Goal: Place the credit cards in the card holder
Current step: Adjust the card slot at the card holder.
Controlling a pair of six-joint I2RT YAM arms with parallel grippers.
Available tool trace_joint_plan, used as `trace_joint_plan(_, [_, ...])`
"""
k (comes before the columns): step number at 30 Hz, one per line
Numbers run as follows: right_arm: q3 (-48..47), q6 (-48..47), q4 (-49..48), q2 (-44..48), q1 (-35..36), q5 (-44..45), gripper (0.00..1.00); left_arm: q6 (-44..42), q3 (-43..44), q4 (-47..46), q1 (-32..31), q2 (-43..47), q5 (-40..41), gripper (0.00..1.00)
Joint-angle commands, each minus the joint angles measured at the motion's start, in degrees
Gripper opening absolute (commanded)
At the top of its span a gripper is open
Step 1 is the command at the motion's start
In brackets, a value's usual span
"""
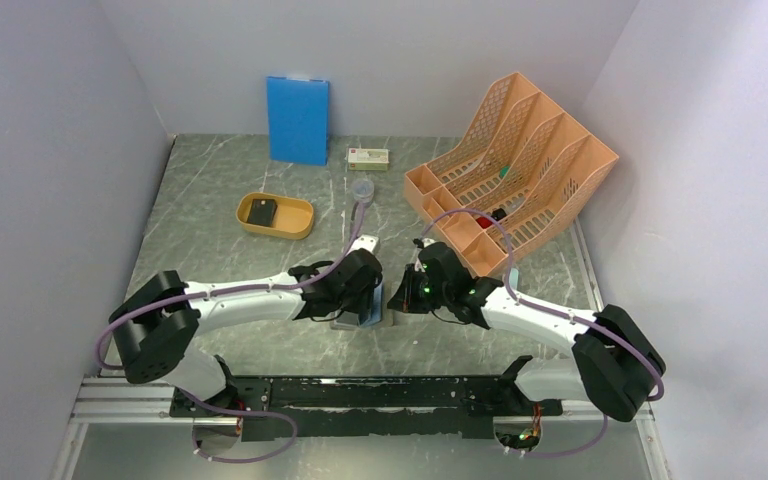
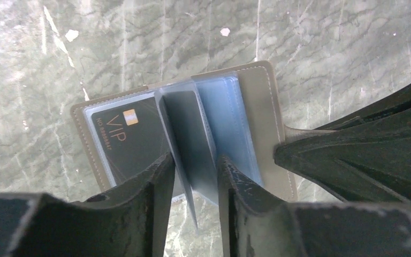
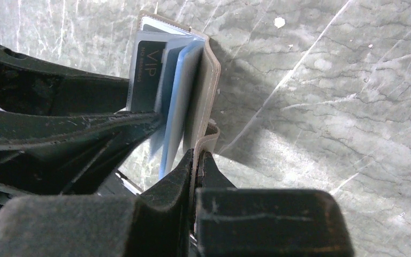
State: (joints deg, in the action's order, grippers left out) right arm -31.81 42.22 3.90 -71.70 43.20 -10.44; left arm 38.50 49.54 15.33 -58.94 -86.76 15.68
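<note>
Holder (image 2: 257, 118) open, near table (image 1: 220, 180) edge; VIP card (image 2: 128, 139) pocketed. My right gripper (image 3: 195, 158) pinches flap (image 3: 210, 134); left gripper (image 2: 192, 166) straddles pocket leaf (image 2: 190, 134), grip unclear. Tray card (image 1: 261, 211) remains.

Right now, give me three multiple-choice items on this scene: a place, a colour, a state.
1. The loose dark card lies: A in the mustard-yellow oval tray; B on the floor; C on a shelf.
2. The flat rectangular board against the back wall is: A red; B blue; C green.
3. The small grey folding card holder is: A snapped shut; B open; C flipped face-down.
1 A, it sits within the tray's rim. 2 B, plainly blue. 3 B, its clear pockets fan out, right gripper pinching its flap.
</note>
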Motion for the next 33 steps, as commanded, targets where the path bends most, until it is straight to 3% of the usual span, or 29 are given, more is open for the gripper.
trace_joint_plan(1, [0.08, -0.05, -0.01, 1.74, 0.15, 0.56, 0.0, -0.19, -1.2, 4.89, 0.31, 0.76, 6.11, 0.36])
trace_joint_plan(8, [-0.04, -0.25, 1.82, 2.04, 0.14, 1.89, 0.02, 0.0, -1.68, 5.76, 0.31, 1.31, 7.34, 0.29])
trace_joint_plan(13, [-0.97, -1.06, 6.82, 4.37, 0.15, 4.66, 0.33, 0.03, -2.2, 5.85, 0.31, 1.5, 7.52, 0.24])
trace_joint_plan(17, [-3.37, -3.34, 12.41, 8.25, 0.22, 7.42, 0.43, 0.21, -2.56, 5.76, 0.31, 1.43, 7.69, 0.22])
trace_joint_plan(23, [-8.19, -6.13, 13.59, 11.9, 0.43, 1.72, 0.37, 0.6, -3.28, 5.74, 0.3, 2.15, 8.03, 0.23])
trace_joint_plan(28, [-9.02, -2.25, 6.33, 4.99, 2.34, -4.97, 0.26, 1.63, -3.98, 5.52, 0.33, 2.82, 8.44, 0.24])
trace_joint_plan(33, [-8.44, 1.25, -2.87, -3.33, 4.46, -7.98, 0.24, 2.62, -4.56, 5.45, 0.4, 2.75, 8.13, 0.24])
